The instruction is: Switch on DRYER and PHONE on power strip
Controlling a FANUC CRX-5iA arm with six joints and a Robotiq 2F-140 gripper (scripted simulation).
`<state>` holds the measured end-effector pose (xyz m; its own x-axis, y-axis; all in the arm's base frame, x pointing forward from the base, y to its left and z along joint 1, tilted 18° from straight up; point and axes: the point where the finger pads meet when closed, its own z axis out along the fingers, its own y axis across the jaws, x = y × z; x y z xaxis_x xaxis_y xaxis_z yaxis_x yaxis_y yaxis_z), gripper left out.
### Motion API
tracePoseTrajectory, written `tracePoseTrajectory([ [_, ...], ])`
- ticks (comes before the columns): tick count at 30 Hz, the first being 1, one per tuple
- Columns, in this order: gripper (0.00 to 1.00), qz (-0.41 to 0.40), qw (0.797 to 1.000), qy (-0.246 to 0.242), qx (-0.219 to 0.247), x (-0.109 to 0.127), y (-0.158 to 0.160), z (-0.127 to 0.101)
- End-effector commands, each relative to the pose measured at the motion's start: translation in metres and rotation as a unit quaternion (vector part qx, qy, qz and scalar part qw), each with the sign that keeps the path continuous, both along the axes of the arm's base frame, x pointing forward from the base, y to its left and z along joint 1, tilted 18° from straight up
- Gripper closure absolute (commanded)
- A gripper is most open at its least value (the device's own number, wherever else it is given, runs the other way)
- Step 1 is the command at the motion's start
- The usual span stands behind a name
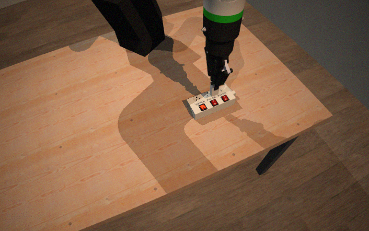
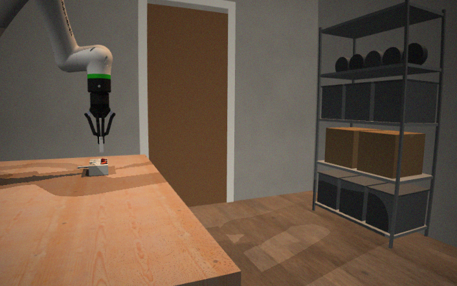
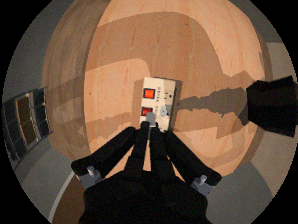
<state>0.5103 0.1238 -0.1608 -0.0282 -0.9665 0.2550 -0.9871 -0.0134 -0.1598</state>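
Note:
The white power strip (image 1: 215, 110) (image 2: 98, 170) (image 3: 161, 83) lies the right way up, its rockers on top. The rocker labelled DRYER (image 1: 203, 107) (image 3: 149, 93) glows bright orange, lit. The middle rocker (image 1: 214, 102) (image 3: 146, 111) and the far rocker (image 1: 224, 97) are dark red, unlit. Their labels are too blurred to read surely; the middle one looks like PHONE. My gripper (image 1: 214, 91) (image 2: 101, 144) (image 3: 149, 118) is shut and empty, pointing straight down. Its tips hang a little above the strip, with a gap in the exterior view. In the wrist view they hide the far rocker.
The strip stands on the wooden table (image 1: 95, 136) (image 2: 118, 229), near its right end in the top view. A large black block (image 1: 138, 30) (image 3: 272, 106) rises beyond the strip. A shelf rack (image 2: 398, 202) and a brown door (image 2: 187, 101) are off the table.

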Motion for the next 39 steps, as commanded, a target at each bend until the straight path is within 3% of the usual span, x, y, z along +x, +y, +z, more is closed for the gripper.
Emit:
tracePoseTrajectory([
  [1,1.00,0.000,1.000,0.000,0.000,0.001,-0.001,-0.005],
  [22,1.00,0.000,1.000,0.000,0.000,0.005,-0.007,-0.026],
  [39,1.00,0.000,1.000,0.000,0.000,0.005,-0.008,-0.029],
])
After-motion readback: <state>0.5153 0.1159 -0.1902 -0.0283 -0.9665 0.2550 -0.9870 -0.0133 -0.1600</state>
